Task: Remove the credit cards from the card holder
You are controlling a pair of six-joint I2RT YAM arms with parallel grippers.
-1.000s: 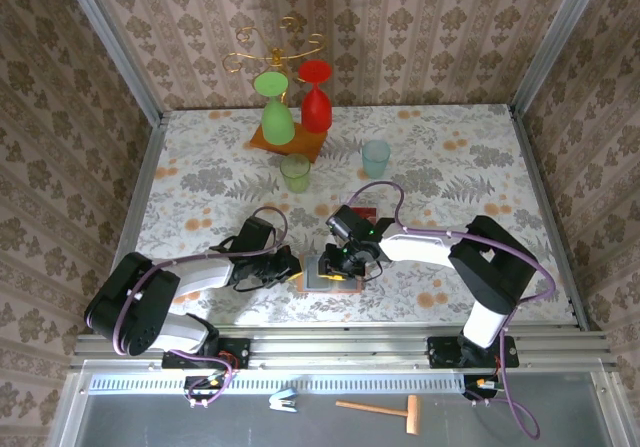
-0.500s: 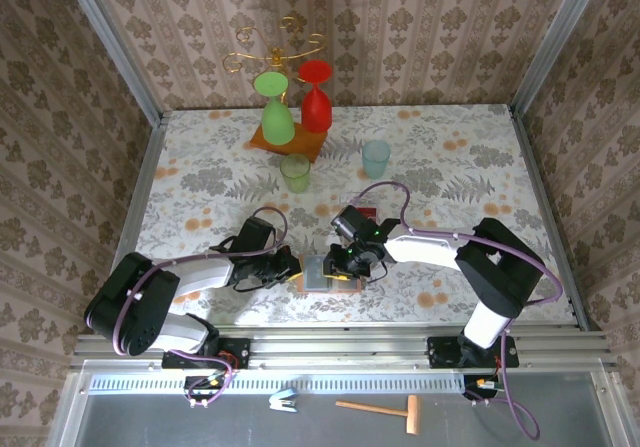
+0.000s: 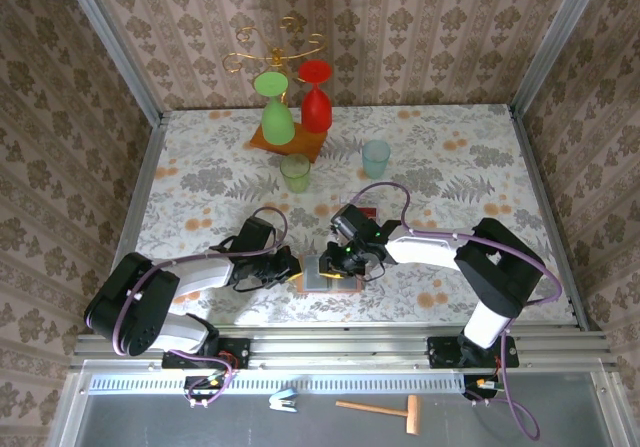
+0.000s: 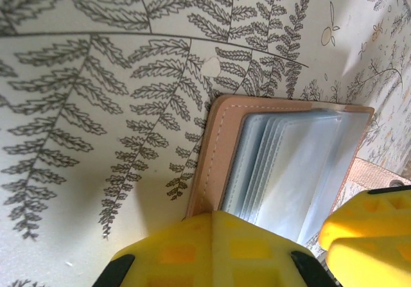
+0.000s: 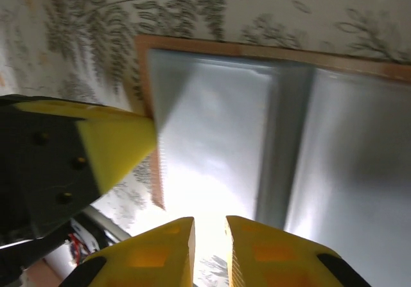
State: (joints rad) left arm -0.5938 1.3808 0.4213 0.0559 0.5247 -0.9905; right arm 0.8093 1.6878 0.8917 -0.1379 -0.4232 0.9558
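The left gripper (image 4: 313, 239) is pressed together and laid over one edge of the card holder (image 4: 215, 152), which is spread open on the bench (image 3: 450, 157) with its clear sleeves upward. The right gripper (image 5: 210, 229) is held over the sleeves with only a thin slit between its fingers (whether a sleeve is caught cannot be told). The red credit cards (image 3: 363, 211) are seen on the bench just beyond it.
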